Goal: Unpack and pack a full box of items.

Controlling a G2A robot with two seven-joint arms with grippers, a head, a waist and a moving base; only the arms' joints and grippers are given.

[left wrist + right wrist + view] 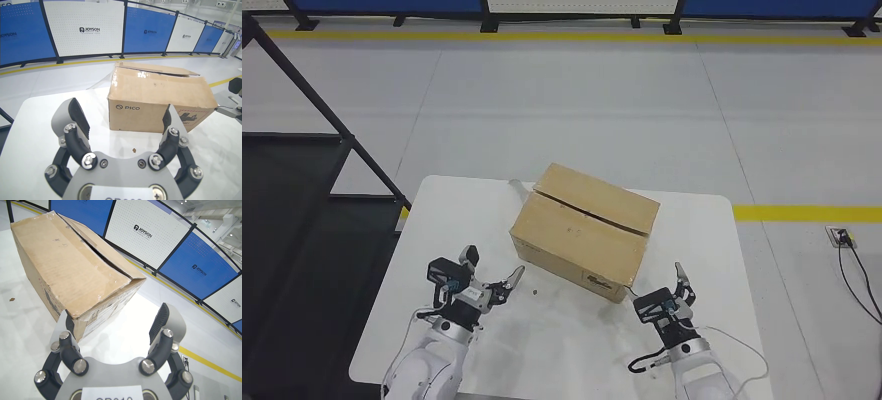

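A brown cardboard box point(585, 232) stands on the white table point(562, 345), set at an angle. Its top flaps point(90, 247) are folded down with a dark slit between them, and strips of clear tape cling to the edges. My left gripper point(494, 264) hovers well above the table just left of the box's near face point(140, 117), open with nothing between its pads point(79, 115). My right gripper point(662, 290) is by the box's near right corner point(75, 315), open and empty as well.
A small brown crumb point(134, 150) lies on the table between the left gripper and the box. A black metal rack point(302, 200) stands left of the table. Blue and white partition panels point(85, 28) line the far side of the floor.
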